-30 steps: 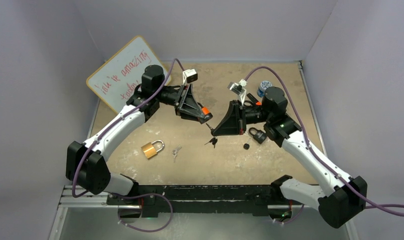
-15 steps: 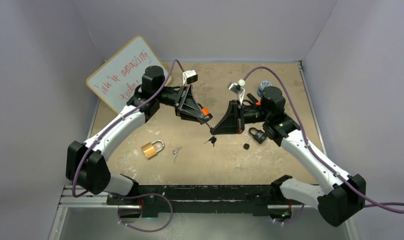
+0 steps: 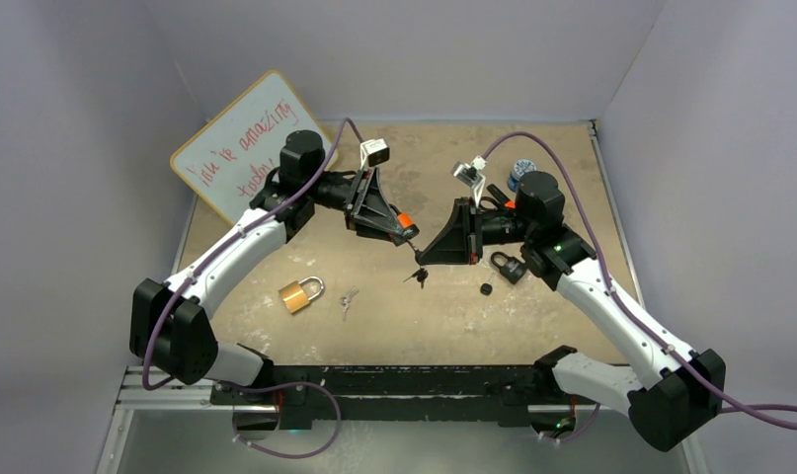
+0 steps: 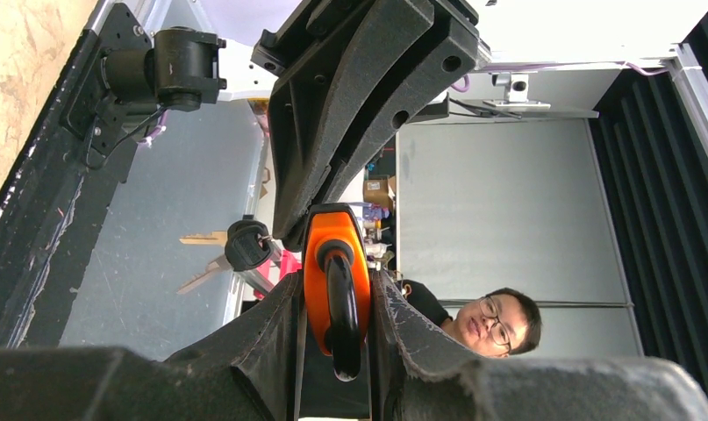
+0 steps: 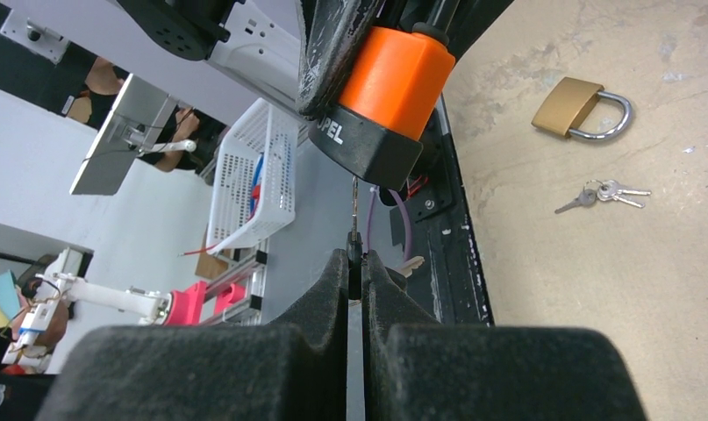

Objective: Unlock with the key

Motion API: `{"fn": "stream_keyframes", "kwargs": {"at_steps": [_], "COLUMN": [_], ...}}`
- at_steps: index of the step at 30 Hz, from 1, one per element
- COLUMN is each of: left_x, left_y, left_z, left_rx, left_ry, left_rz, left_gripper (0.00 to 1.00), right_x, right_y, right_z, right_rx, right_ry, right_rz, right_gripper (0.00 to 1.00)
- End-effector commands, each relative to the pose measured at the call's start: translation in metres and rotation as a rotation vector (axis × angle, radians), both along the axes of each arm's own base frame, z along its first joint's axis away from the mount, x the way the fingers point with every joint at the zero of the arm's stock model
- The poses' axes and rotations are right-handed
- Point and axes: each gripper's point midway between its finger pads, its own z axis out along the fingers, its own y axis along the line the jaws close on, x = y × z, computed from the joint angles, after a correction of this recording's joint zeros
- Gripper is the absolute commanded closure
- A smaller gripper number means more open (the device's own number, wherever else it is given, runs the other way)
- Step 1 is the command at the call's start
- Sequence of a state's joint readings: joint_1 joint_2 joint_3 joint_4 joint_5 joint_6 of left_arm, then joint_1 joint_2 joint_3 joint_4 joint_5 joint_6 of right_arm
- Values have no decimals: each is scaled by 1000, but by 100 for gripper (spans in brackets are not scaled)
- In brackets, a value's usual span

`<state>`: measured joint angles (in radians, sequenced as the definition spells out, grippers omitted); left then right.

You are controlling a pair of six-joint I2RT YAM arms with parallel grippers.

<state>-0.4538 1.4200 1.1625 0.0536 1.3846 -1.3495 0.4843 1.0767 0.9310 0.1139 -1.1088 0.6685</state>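
Left claw (image 4: 335, 294) grips the orange padlock (image 5: 401, 70). Right claw (image 5: 354, 263), pressed nearly together, pinches the key (image 5: 354, 219) touching its base.

I had the top camera fixed high behind the near edge of the table (image 3: 453, 326), looking down and forward across all of it from well back. Each wrist camera rode close behind its own jaws, facing out toward the table's near rail (image 5: 460, 228) and the room beyond. Both wrist views shared the orange padlock (image 4: 313, 272), very near; the top view showed it small, mid-table.
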Motion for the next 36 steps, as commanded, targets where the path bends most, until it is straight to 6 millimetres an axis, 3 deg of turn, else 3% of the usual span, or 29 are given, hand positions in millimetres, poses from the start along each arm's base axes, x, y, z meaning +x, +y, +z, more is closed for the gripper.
{"fn": "stream_keyframes", "kwargs": {"at_steps": [1, 23, 36], "left_x": [-12, -12, 0], "left_y": [8, 7, 3], "left_z": [13, 5, 4], "left_rx": [-39, -26, -18], "left_ry": [-77, -146, -260], "left_rz": [-23, 14, 124], "left_gripper": [100, 100, 100], "right_x": [2, 7, 31], "right_y": [1, 11, 23], "right_z": [23, 40, 44], "right_rx": [36, 77, 120], "right_ry": [-70, 174, 451], "right_rz": [-15, 41, -32], "right_gripper": [100, 100, 100]}}
